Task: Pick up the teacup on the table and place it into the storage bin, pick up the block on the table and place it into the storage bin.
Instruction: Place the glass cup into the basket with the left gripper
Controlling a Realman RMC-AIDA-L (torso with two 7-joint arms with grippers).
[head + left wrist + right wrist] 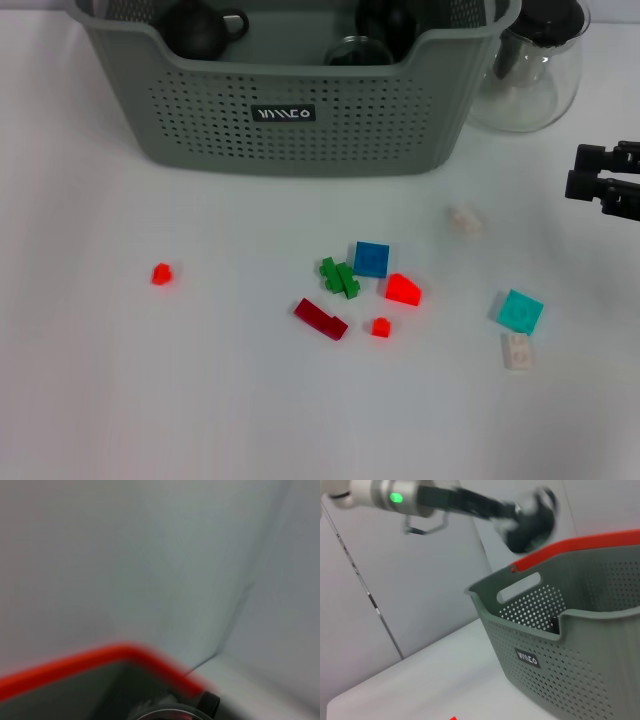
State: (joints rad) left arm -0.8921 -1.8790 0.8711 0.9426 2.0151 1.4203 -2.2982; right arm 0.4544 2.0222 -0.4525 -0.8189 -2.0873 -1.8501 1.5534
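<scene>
The grey-green storage bin [290, 120] stands at the back of the table, also in the right wrist view [570, 645]. Two dark teacups [197, 28] [386, 24] show within its rim. Loose blocks lie in front: blue [371, 259], green [340, 277], red [403, 290], dark red [320, 319], teal [520, 311] and a small red one [161, 273] off to the left. My right gripper [580, 171] hovers open and empty at the right edge. In the right wrist view my left gripper [527, 520] is a dark blur above the bin's left end.
A clear glass jug [530, 70] stands right of the bin. A pale block [464, 220] and a white block [517, 351] lie on the right. A red rim [580, 547] shows on the bin in the right wrist view, and again blurred in the left wrist view [100, 660].
</scene>
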